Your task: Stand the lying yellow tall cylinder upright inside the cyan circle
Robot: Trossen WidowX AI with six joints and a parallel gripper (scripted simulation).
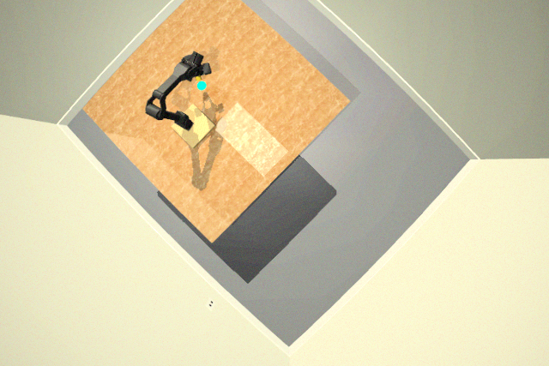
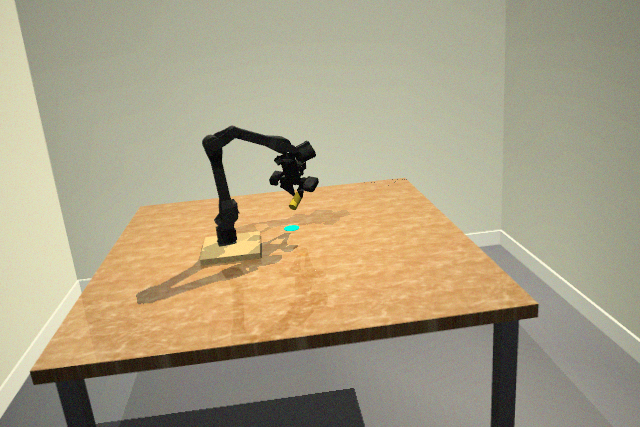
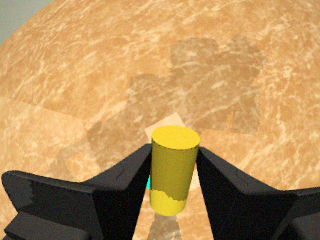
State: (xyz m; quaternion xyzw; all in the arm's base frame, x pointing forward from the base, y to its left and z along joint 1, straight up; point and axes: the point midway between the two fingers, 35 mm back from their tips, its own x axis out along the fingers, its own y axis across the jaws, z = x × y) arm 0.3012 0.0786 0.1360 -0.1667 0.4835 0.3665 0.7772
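The yellow cylinder (image 1: 198, 78) (image 2: 294, 201) (image 3: 172, 172) is held between the fingertips, in the air above the table. It is tilted in the exterior view, its lower end leaning to the left. My gripper (image 2: 295, 192) (image 3: 174, 151) is shut on the cylinder and grips it near its upper end. The cyan circle (image 1: 202, 85) (image 2: 291, 228) lies flat on the table, below the cylinder in the exterior view. In the wrist view only a sliver of the circle (image 3: 148, 182) shows, mostly hidden behind the cylinder and the finger.
The arm's pale base plate (image 1: 193, 139) (image 2: 231, 253) stands on the wooden table (image 1: 274, 69) (image 2: 392, 267), near the circle. A bright patch of light lies on the table beside the base in the top view. The arm's shadows cross the table.
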